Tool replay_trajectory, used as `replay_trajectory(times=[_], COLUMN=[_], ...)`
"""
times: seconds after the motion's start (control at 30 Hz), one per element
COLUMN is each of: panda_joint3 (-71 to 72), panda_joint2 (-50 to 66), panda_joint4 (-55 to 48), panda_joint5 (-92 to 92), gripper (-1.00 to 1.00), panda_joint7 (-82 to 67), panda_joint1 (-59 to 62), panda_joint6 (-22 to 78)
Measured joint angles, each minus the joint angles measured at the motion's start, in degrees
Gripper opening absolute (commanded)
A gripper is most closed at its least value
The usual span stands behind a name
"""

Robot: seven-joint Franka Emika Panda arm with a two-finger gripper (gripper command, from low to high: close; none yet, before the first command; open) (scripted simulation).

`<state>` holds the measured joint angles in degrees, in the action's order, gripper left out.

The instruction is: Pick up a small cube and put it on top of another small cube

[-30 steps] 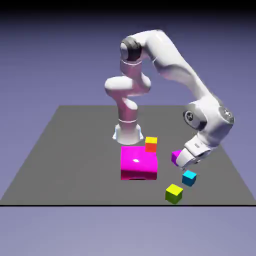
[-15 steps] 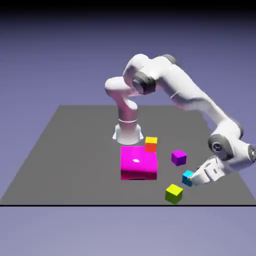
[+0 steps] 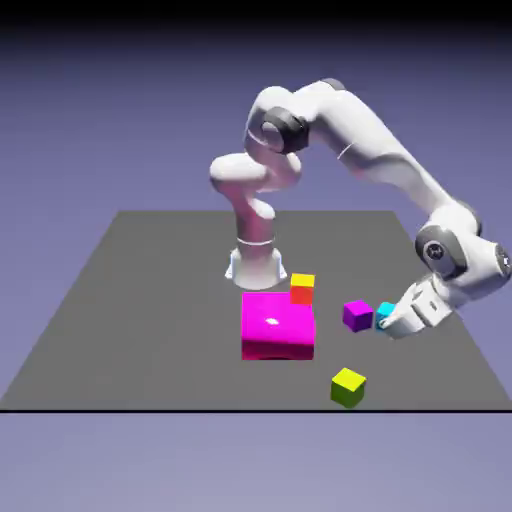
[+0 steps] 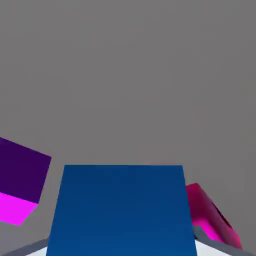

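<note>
I see my fingers (image 3: 388, 322) pinching the small cyan cube (image 3: 384, 312), which fills the space between them in the hand view. The purple cube (image 3: 357, 316) sits just beside them on the tabletop (image 3: 150, 290).

- We see the small cyan cube (image 3: 385, 311) (image 4: 122, 210) clamped in the gripper (image 3: 390, 322).
- We see it just beside the purple cube (image 3: 357, 316), on the exterior view's right.
</note>
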<state>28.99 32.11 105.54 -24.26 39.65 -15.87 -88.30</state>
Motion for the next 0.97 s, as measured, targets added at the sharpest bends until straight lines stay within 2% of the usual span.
replay_trajectory(times=[0.67,0.73,0.83,0.87,0.97], panda_joint3=[0.25,0.25,-1.22,-1.59,-1.11], panda_joint2=[-41.51,-41.69,-39.01,-38.33,-39.22], panda_joint4=[40.24,40.41,45.89,47.27,45.46], panda_joint5=[1.89,1.89,-1.90,-2.86,-1.75], gripper=[-1.00,-1.00,-1.00,1.00,1.00], panda_joint7=[-21.75,-21.84,-19.04,-18.33,-19.22], panda_joint1=[1.37,1.38,2.97,3.39,2.88], panda_joint6=[-9.57,-9.61,-17.07,-18.97,-16.51])
